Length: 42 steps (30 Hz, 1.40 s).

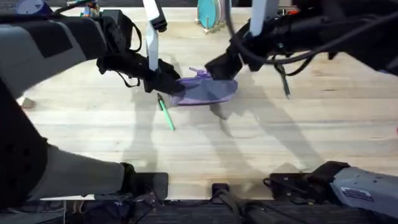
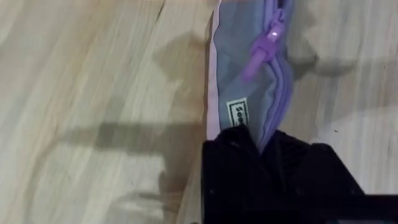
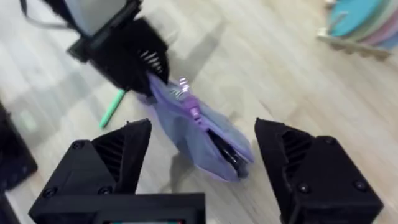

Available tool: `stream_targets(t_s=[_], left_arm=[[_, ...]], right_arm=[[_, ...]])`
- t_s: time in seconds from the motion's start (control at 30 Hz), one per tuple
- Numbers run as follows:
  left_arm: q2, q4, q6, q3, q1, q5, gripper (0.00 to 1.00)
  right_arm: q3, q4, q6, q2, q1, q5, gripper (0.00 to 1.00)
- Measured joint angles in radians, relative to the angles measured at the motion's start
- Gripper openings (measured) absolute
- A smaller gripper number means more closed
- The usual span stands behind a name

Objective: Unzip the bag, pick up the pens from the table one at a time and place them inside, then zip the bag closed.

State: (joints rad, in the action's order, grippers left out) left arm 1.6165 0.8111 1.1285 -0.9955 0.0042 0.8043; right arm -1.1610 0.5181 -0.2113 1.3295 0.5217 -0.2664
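The lilac bag [image 1: 208, 91] is held a little above the table [image 1: 261, 137] at centre. My left gripper [image 1: 163, 81] is shut on the bag's left end, beside a small white label [image 2: 236, 113]; the purple zipper pull [image 2: 266, 42] lies farther along the bag [image 2: 239, 68]. Just above the bag's far right part, my right gripper [image 1: 216, 67] hangs open, its two fingers [image 3: 115, 155] straddling the bag [image 3: 199, 127] without touching it. A dark slit shows at the zipper's near end [image 3: 225, 151]. A green pen [image 1: 165, 116] lies just in front of the left gripper. A dark pen [image 1: 286, 87] lies to the bag's right.
A teal disc on a small stand [image 1: 208, 14] sits at the table's back edge. A small pale object [image 1: 25, 102] lies at the far left. Cables hang from both arms over the table's back half. Bare planks stretch across the front.
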Motion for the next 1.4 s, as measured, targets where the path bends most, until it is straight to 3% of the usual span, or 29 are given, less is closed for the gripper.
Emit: stream_targets(t_s=[0.23,0.43,0.8,1.07,1.4], left_arm=[[0.000,-0.019,0.100,0.000,0.000,0.068,0.041],[0.000,-0.029,0.139,0.000,0.000,0.081,0.041],[0.000,-0.041,0.152,0.001,0.000,0.092,0.041],[0.000,-0.041,0.152,0.001,0.000,0.092,0.041],[0.009,-0.042,0.152,0.001,-0.001,0.074,0.041]], right_arm=[[0.000,0.000,-0.076,0.112,0.000,-0.078,0.996],[0.000,-0.054,-0.092,0.136,0.000,-0.094,0.996],[0.000,-0.073,-0.138,0.137,0.000,-0.091,0.996],[0.000,-0.011,-0.141,0.137,0.000,0.002,0.996],[0.000,-0.017,-0.142,0.142,0.000,0.020,0.996]])
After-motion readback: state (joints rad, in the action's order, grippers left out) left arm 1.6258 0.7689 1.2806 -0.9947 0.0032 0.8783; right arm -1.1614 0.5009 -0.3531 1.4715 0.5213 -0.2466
